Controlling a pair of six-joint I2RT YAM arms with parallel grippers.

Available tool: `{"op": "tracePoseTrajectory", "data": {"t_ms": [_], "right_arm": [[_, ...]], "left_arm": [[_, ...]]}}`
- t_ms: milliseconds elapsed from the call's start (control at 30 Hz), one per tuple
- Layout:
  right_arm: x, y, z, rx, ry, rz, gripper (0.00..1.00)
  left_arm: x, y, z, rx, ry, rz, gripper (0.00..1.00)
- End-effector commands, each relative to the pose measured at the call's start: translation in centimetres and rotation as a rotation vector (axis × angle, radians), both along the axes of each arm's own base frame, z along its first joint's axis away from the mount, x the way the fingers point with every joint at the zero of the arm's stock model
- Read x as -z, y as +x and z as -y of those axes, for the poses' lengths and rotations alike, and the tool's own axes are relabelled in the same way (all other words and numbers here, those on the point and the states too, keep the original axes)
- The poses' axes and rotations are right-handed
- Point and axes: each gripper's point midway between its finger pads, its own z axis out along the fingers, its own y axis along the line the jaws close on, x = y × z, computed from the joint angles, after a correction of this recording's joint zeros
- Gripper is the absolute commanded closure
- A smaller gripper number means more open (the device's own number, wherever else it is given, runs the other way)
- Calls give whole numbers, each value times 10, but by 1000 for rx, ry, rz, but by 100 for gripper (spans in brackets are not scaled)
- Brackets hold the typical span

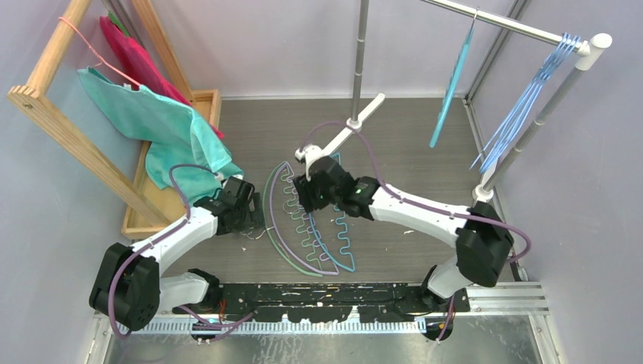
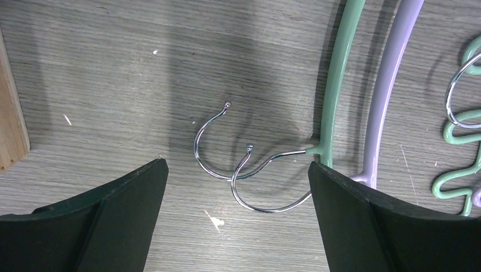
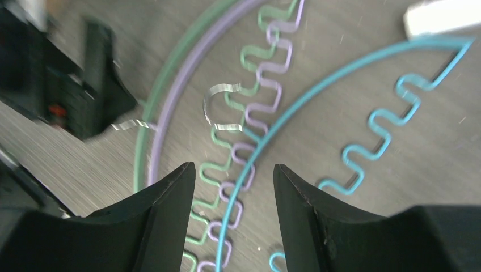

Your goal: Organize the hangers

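Left hand (image 2: pixel 237 167): fingers spread, gripping nothing, hovering over the tabletop (image 1: pixel 425 136) left of centre; under its gap I see two metal hooks (image 2: pixel 196 148) lying crossed, one of them joined to the green hanger (image 2: pixel 337 73); the lilac hanger (image 2: pixel 388 85) lies just beside it, arch along arch. Right hand (image 3: pixel 233 170): fingers likewise spread, pinching nothing, held above the centre of the tabletop; the arch of the teal hanger (image 3: pixel 351 62) passes beneath its gap and crosses the zigzag bars of the green and lilac ones. All three arched hangers lie flat at mid-tabletop, reaching toward the near edge. Above the far right corner, the light-blue wire hangers (image 1: pixel 523 106) hang bunched at the end of the silver rail (image 1: pixel 515 26); a blue hanger seen edge-on (image 1: pixel 453 83) hangs apart from them on the same rail.
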Motion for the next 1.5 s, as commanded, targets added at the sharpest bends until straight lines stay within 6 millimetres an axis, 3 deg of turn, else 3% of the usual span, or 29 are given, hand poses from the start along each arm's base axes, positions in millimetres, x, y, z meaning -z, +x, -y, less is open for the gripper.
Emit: {"op": "tracePoseTrajectory", "data": {"t_ms": [0, 133, 267, 733, 833, 933, 1000, 1100, 1467], "right_arm": [[51, -17, 6, 2, -82, -72, 42], [94, -34, 10, -17, -110, -163, 43], [119, -44, 14, -35, -143, -218, 45], [155, -72, 9, -75, -183, -303, 49], [163, -74, 7, -72, -191, -317, 59], [164, -70, 10, -43, -199, -304, 85], [158, -66, 15, -12, -199, -281, 96], [132, -60, 20, 28, -158, -228, 99], [-39, -44, 36, 158, 228, 27, 99]], "left_arm": [[-18, 14, 0, -10, -4, 66, 2], [-16, 12, 0, -15, -7, 64, 2], [-15, 10, 0, -15, -10, 62, 2], [-11, 9, 0, -16, -15, 60, 2], [-13, 8, 0, -16, -19, 67, 2], [-15, 7, -1, -17, -21, 71, 2], [-16, 7, -1, -17, -22, 71, 2], [-20, 6, -1, -13, -23, 76, 2], [-32, 5, 7, 41, -51, 88, 2]]}}
